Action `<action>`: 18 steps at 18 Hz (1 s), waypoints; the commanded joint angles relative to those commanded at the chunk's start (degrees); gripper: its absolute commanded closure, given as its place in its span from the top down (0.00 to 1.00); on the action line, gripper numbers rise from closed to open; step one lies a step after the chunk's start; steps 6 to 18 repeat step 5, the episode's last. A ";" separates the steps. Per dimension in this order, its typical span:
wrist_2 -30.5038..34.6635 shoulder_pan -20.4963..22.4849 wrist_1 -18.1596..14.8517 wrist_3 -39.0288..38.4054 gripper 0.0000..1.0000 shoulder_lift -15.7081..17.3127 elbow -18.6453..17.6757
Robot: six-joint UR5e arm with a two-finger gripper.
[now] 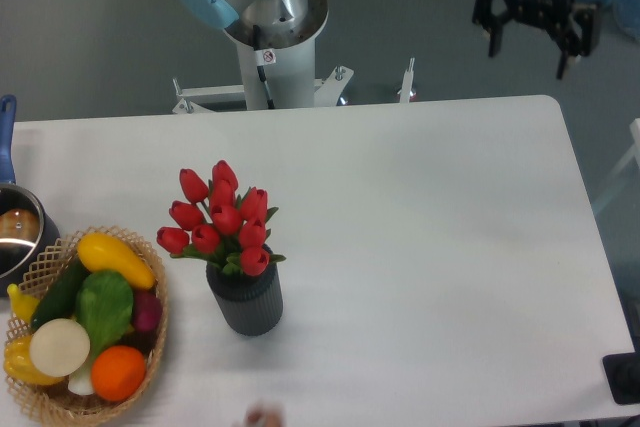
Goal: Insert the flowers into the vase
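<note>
The flowers (222, 217), a bunch of red tulips with green leaves, stand upright in the vase (246, 300), a short dark grey ribbed cylinder on the white table, left of centre. My gripper (530, 52) hangs high at the top right, beyond the table's far edge and far from the vase. Its fingers are spread open with nothing between them.
A wicker basket (150, 347) of fruit and vegetables sits at the front left, close beside the vase. A metal pot (15, 237) with a blue handle shows at the left edge. The robot base (270, 37) stands behind the table. A small pinkish blur (264, 417) appears at the bottom edge.
</note>
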 joint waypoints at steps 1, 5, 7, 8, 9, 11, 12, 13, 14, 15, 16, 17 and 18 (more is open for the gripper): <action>0.36 0.00 0.08 0.09 1.00 0.09 -0.35; 0.28 0.88 -0.01 0.44 1.00 0.27 -0.44; 0.28 0.88 -0.01 0.44 1.00 0.27 -0.44; 0.28 0.88 -0.01 0.44 1.00 0.27 -0.44; 0.28 0.88 -0.01 0.44 1.00 0.27 -0.44; 0.28 0.88 -0.01 0.44 1.00 0.27 -0.44; 0.28 0.88 -0.01 0.44 1.00 0.27 -0.44; 0.28 0.88 -0.01 0.44 1.00 0.27 -0.44; 0.28 0.88 -0.01 0.44 1.00 0.27 -0.44; 0.28 0.88 -0.01 0.44 1.00 0.27 -0.44; 0.28 0.88 -0.01 0.44 1.00 0.27 -0.44; 0.28 0.88 -0.01 0.44 1.00 0.27 -0.44; 0.28 0.88 -0.01 0.44 1.00 0.27 -0.44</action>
